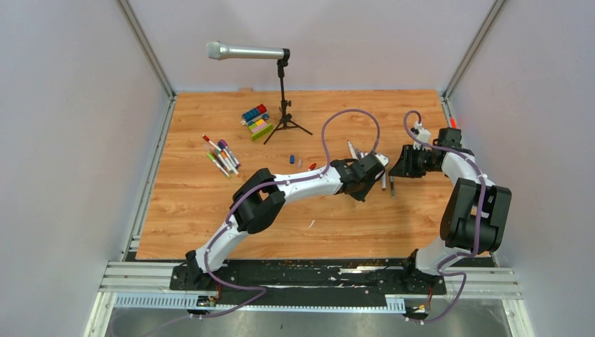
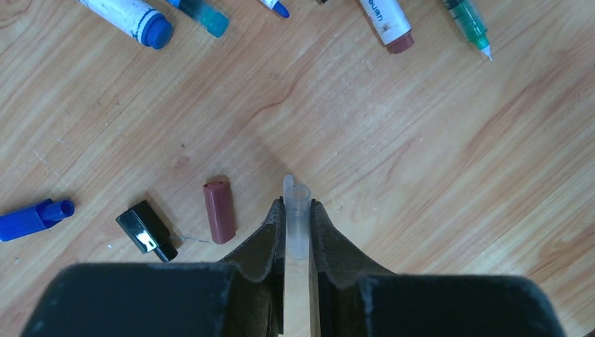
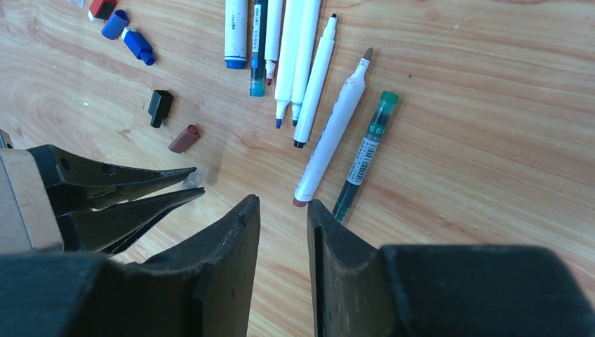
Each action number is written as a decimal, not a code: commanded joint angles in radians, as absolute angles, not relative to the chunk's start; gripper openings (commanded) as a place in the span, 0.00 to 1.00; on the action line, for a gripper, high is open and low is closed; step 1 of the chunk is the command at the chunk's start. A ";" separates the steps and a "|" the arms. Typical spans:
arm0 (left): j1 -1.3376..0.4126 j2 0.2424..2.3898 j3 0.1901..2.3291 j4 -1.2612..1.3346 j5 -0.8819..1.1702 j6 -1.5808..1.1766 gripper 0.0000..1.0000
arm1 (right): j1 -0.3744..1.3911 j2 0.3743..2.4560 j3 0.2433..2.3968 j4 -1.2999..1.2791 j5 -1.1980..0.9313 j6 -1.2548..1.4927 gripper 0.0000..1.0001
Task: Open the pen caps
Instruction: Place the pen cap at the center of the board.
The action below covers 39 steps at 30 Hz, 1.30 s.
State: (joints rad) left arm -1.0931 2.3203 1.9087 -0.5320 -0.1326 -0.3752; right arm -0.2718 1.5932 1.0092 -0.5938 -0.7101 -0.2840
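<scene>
Left jaws pinch clear cap point(image 2: 297, 217) — tip protruding.

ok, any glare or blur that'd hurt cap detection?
Left wrist: black cap carries a bright glare patch; left tool, pinching a clear cap, dark and soft, table sharp. Right wrist: right tool blurred, pens crisp. Top external: even light, caps tiny.
</scene>
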 commanded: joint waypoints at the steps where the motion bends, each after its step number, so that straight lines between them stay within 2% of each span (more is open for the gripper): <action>1: -1.095 2.336 1.959 -0.550 -0.153 -0.351 0.17 | -0.278 1.563 1.050 -0.595 -0.739 -0.305 0.32; 13: -1.088 2.338 1.964 -0.556 -0.152 -0.353 0.20 | -0.278 1.563 1.050 -0.597 -0.741 -0.305 0.32; 22: -1.088 2.320 1.965 -0.559 -0.149 -0.355 0.32 | -0.277 1.560 1.049 -0.596 -0.741 -0.305 0.32; 28: -1.086 2.231 1.944 -0.540 -0.165 -0.347 0.34 | -0.279 1.553 1.047 -0.598 -0.740 -0.307 0.32; 33: -1.087 2.001 1.715 -0.363 -0.226 -0.335 0.37 | -0.283 1.532 1.042 -0.602 -0.743 -0.323 0.32; 39: -1.079 1.672 1.343 -0.181 -0.409 -0.313 0.56 | -0.289 1.501 1.034 -0.609 -0.785 -0.350 0.33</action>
State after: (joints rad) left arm -1.0885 1.8969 1.4994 -0.3607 -0.2512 -0.3412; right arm -0.2813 1.5482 1.0092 -0.6048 -0.7292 -0.3088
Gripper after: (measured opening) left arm 0.498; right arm 0.324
